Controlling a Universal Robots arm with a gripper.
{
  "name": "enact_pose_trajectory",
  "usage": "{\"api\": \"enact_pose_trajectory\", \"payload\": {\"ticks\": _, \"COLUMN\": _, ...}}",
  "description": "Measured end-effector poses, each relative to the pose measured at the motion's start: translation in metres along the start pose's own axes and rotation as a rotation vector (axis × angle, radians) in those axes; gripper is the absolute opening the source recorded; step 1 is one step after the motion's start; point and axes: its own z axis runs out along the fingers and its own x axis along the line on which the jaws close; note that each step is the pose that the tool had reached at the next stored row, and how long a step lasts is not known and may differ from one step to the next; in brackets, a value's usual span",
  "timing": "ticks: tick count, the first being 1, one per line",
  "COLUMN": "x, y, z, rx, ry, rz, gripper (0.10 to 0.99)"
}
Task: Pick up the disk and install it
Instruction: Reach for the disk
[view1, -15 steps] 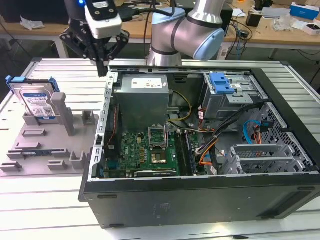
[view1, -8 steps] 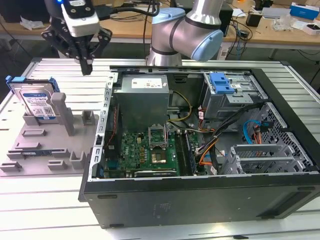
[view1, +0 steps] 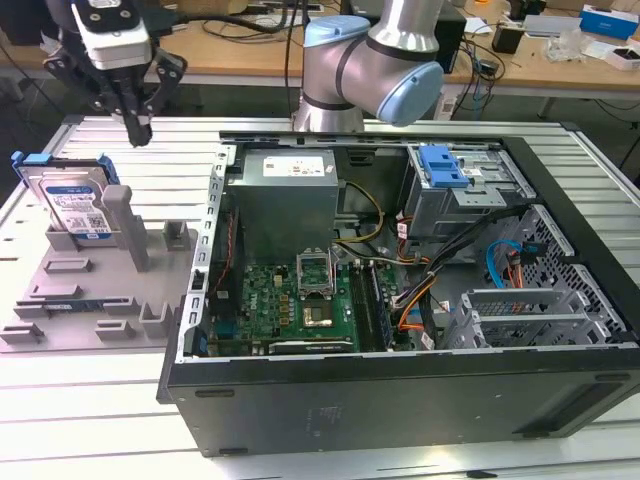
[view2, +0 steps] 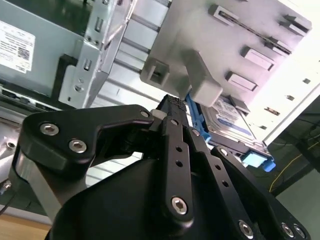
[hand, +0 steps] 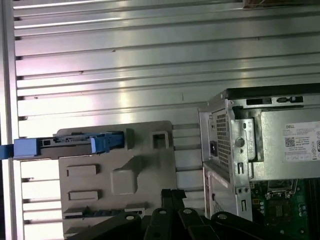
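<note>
The disk (view1: 75, 205), silver with a white-and-blue label and a blue carrier bracket, stands leaning in the grey holder (view1: 100, 290) at the exterior view's left. In the second wrist view the disk (view2: 231, 118) lies behind a grey post. In the first wrist view the disk (hand: 75, 144) appears edge-on. My gripper (view1: 139, 133) hangs above and a little behind the disk, apart from it. Its black fingers are shut together with nothing between them, as both wrist views show at the gripper (view2: 172, 103) and the gripper (hand: 172, 193).
An open black computer case (view1: 400, 400) lies at the exterior view's right of the holder. Inside it are a grey power-supply box (view1: 285, 195), a motherboard (view1: 300, 300) and a drive cage with a blue latch (view1: 443, 165). Both rest on the slatted aluminium table (view1: 175, 155).
</note>
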Motion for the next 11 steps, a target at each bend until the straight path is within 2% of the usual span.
{"api": "enact_pose_trajectory", "payload": {"ticks": 2, "x": 0.0107, "y": 0.0022, "z": 0.0005, "rx": 0.000, "ry": 0.0017, "rz": 0.000, "gripper": 0.106}}
{"api": "enact_pose_trajectory", "payload": {"ticks": 8, "x": 0.0290, "y": 0.0068, "z": 0.0013, "rx": 0.000, "ry": 0.0038, "rz": 0.000, "gripper": 0.106}}
{"api": "enact_pose_trajectory", "payload": {"ticks": 11, "x": 0.0423, "y": 0.0113, "z": 0.0021, "rx": 0.000, "ry": 0.0052, "rz": 0.000, "gripper": 0.106}}
